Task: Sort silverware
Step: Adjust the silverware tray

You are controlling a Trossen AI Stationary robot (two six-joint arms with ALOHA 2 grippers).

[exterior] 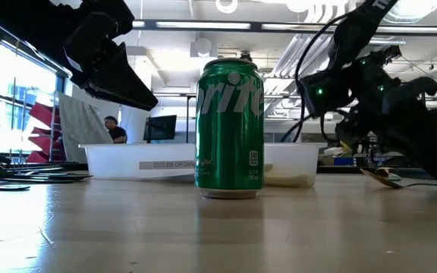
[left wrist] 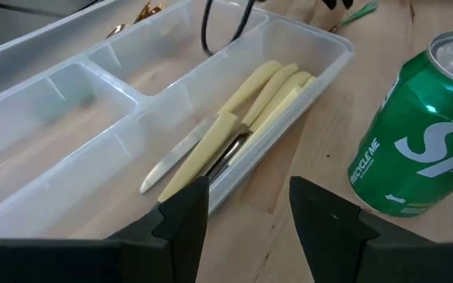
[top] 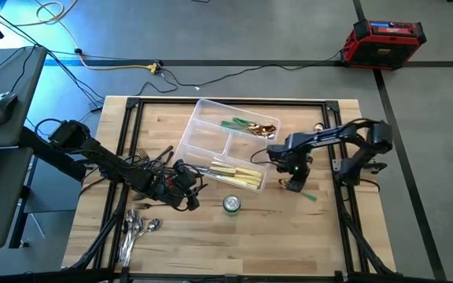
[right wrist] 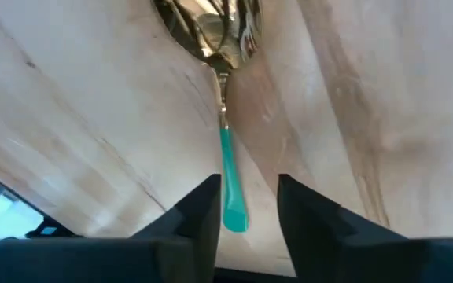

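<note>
A clear divided tray [top: 211, 118] holds cream-handled knives [left wrist: 250, 110] in its near compartment and green-handled pieces [top: 246, 126] in its far one. Dark forks [top: 152, 161] and silver spoons [top: 136, 228] lie on the table at the left. A gold spoon with a green handle [right wrist: 228, 177] lies flat on the table right of the tray; it also shows in the high view [top: 307, 194]. My right gripper [right wrist: 248, 189] is open, low over the table, one finger on each side of the handle's free end, not touching it. My left gripper [left wrist: 246, 196] is open and empty at the tray's near wall.
A green soda can [top: 231, 204] stands upright just near of the tray, between the two grippers, close to my left gripper in the left wrist view [left wrist: 423, 134]. A black frame [top: 132, 106] runs around the table top.
</note>
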